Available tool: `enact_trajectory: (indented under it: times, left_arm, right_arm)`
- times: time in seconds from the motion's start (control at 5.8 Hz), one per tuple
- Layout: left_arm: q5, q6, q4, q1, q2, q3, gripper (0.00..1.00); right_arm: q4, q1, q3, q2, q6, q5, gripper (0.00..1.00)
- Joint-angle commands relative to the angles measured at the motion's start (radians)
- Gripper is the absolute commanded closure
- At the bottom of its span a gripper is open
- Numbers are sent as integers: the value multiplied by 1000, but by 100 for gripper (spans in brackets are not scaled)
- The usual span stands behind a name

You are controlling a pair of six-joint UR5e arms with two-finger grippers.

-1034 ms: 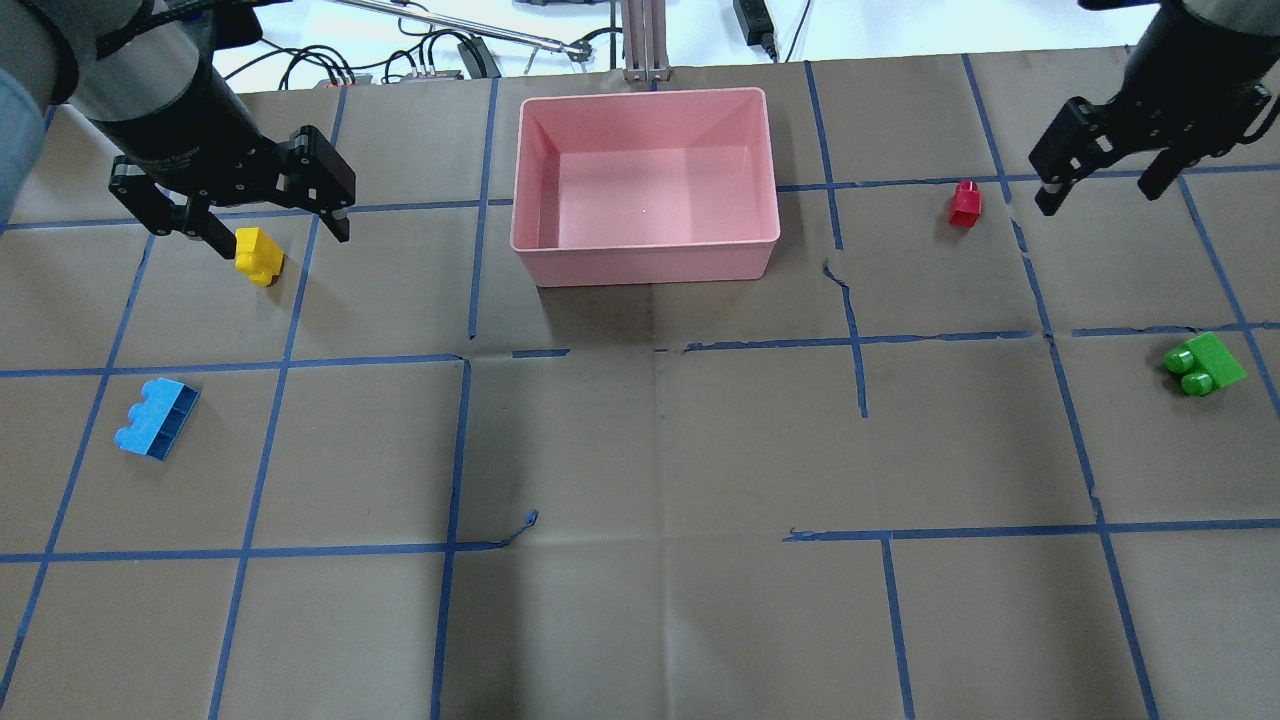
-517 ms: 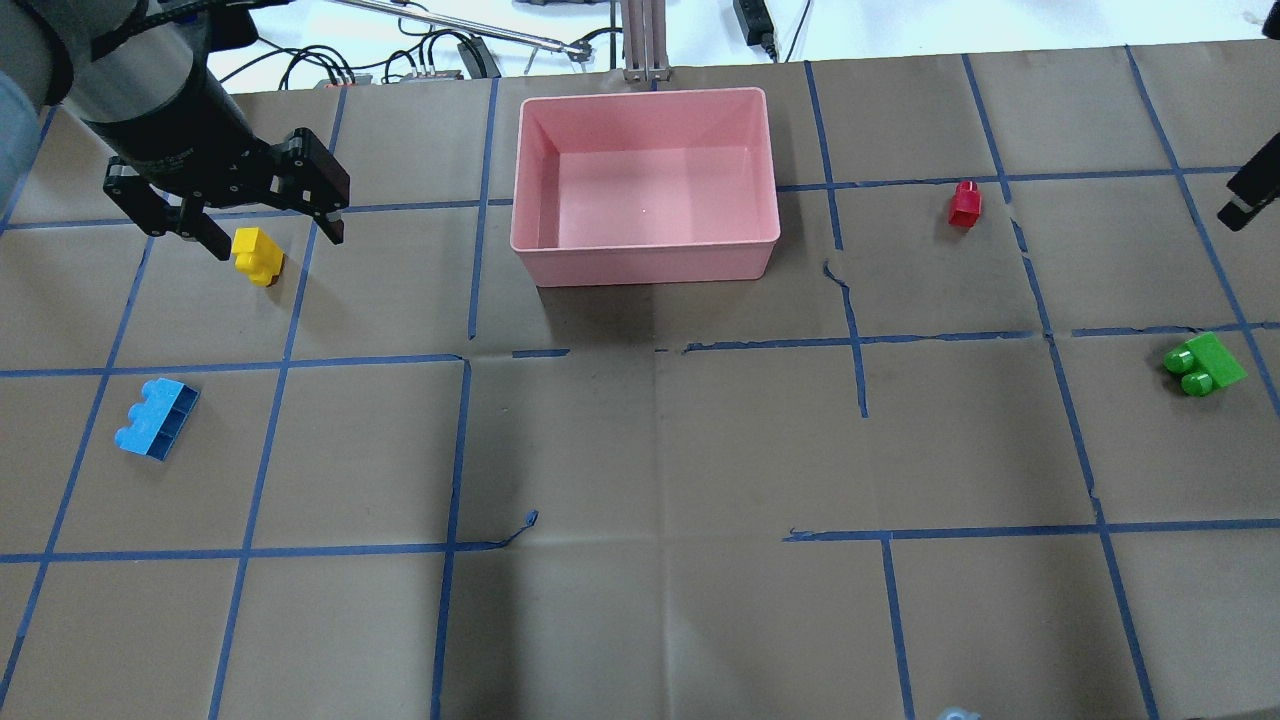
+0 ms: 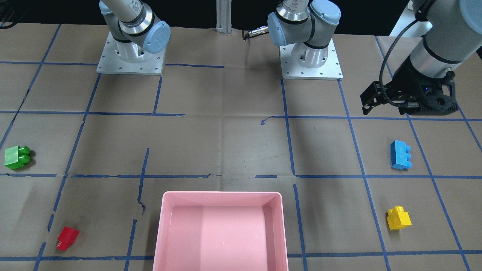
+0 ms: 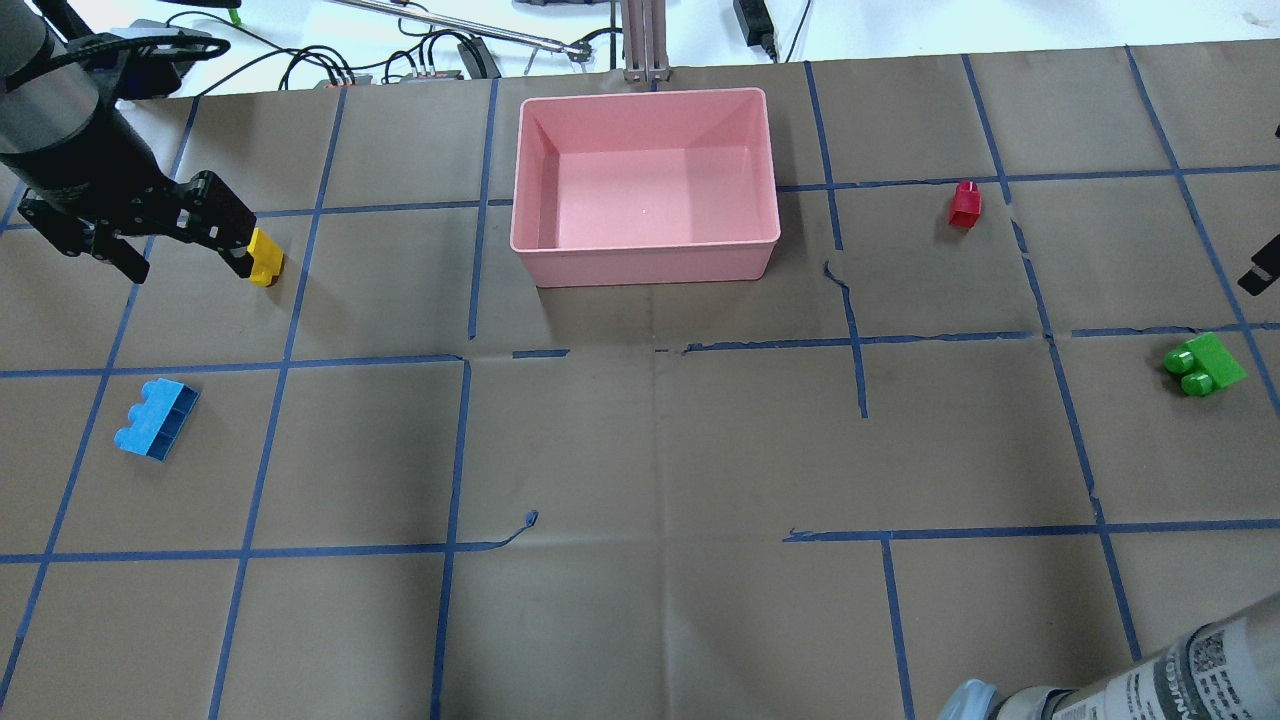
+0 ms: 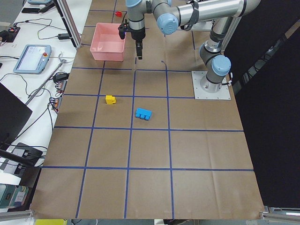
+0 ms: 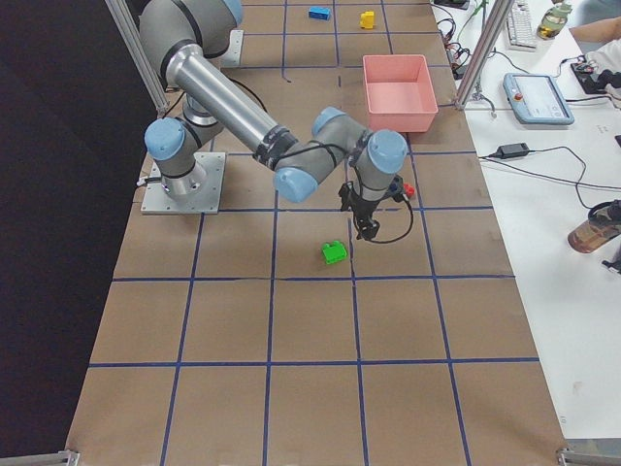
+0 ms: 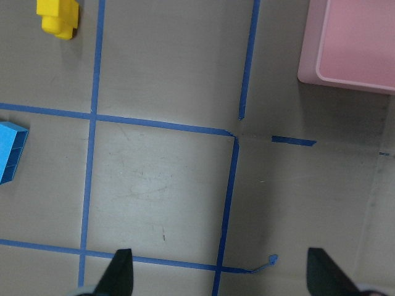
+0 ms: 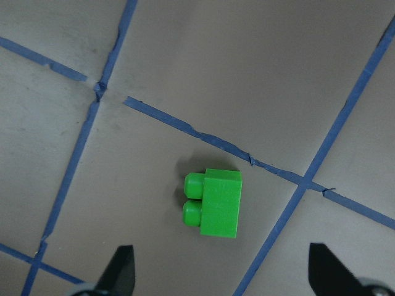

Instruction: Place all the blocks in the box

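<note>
The pink box (image 4: 645, 262) stands empty at the far middle of the table. The yellow brick (image 4: 265, 258) lies left of it and the blue brick (image 4: 157, 418) nearer the robot. The red brick (image 4: 965, 203) lies right of the box and the green brick (image 4: 1203, 365) at the far right. My left gripper (image 4: 185, 262) is open and empty, raised just left of the yellow brick. My right gripper (image 8: 222, 274) is open and empty above the green brick (image 8: 213, 202); only a sliver of it shows at the overhead view's right edge.
Blue tape lines grid the brown table cover. Cables (image 4: 420, 55) and a metal post (image 4: 640, 40) lie beyond the far edge. My right arm's elbow (image 4: 1150, 680) juts in at the near right corner. Both arm bases (image 3: 312, 56) stand at the robot's side.
My left gripper has moved left and slightly down. My right gripper has swung away from near the red brick, out past the right edge over the green brick.
</note>
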Motion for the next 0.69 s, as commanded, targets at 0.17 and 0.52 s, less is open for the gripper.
enact_trajectory:
  times: [0.17,0.52]
  left_arm:
    - [0,324,124,128,-126,-40,1]
    - [64,524,258,179,-179,-118,1]
  right_arm:
    - [-225,-10,172,44,-25,0,0]
    - [-232,-10,188,75,-22,-6,0]
